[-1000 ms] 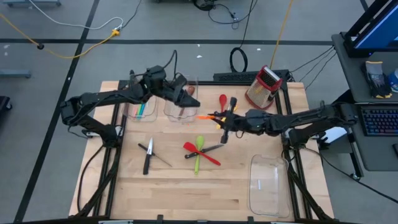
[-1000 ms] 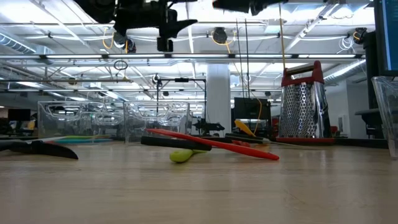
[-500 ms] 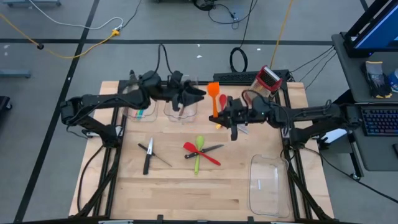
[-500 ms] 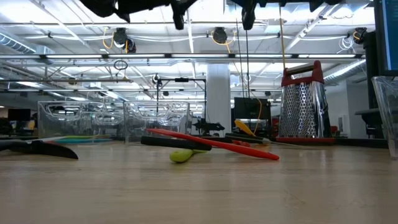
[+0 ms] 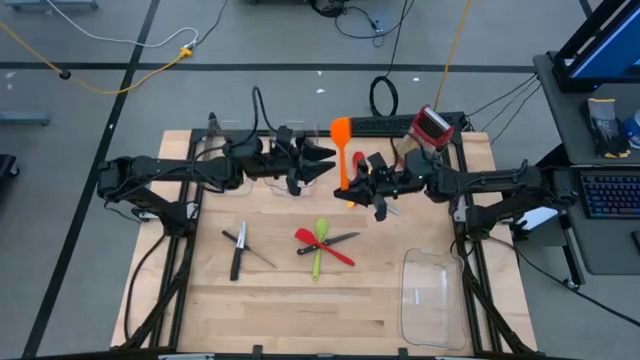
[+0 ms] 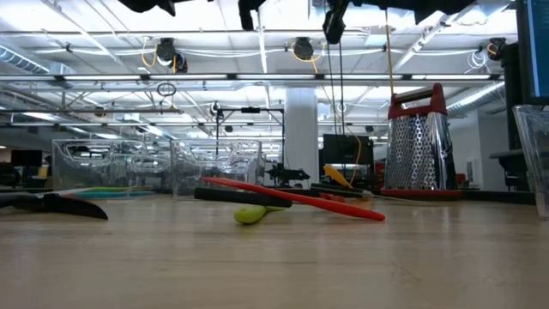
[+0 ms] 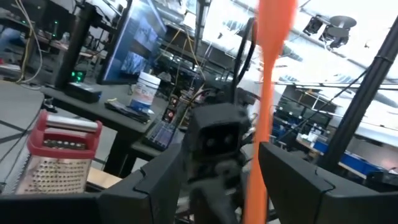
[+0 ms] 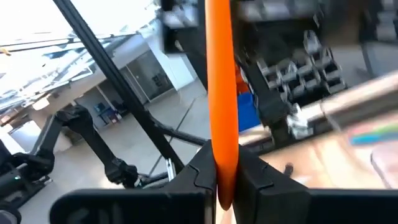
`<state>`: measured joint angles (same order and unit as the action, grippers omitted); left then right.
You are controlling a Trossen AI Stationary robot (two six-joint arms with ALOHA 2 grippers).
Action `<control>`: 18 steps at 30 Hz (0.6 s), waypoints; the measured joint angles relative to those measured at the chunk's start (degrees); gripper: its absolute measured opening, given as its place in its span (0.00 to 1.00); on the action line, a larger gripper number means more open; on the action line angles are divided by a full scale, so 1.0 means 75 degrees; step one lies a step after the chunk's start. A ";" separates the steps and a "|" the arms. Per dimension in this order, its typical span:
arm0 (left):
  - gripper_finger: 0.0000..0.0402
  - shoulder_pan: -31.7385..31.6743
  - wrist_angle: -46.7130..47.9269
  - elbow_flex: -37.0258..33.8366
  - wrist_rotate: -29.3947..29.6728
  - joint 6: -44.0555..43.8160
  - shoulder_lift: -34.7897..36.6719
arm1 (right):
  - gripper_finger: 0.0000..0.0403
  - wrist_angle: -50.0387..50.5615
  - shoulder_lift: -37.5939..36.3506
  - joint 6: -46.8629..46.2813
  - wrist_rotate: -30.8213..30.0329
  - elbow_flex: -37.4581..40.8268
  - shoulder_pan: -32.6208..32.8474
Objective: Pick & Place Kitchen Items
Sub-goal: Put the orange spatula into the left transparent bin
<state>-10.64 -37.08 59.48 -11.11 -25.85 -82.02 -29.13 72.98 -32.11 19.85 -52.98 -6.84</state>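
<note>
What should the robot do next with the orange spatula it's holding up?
Probably the left gripper, open and facing it, should ease in and close on the orange spatula, because the right gripper holds it upright between the two arms, like a handover.

Grey floor (image 5: 90, 230) with cables around the wooden table (image 5: 290, 300); bright ceiling lights (image 6: 300, 47).

We look straight down on the tabletop (image 5: 300, 300); low, level across it; both share the box grater (image 5: 432, 125), beside each wrist's close view.
</note>
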 joint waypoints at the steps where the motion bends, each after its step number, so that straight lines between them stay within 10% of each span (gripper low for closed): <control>1: 0.53 0.0055 0.0002 0.0000 0.0076 -0.0004 0.0000 | 0.03 -0.0079 0.0068 -0.0059 0.0003 0.0001 0.0011; 18: 0.52 0.0209 0.0623 -0.0003 0.0693 -0.0064 -0.0012 | 0.03 -0.1301 0.0931 -0.0801 0.0144 -0.0002 0.0025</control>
<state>-9.08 -32.41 59.46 -5.91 -26.33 -82.11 -38.89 79.97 -38.11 20.93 -52.99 -6.66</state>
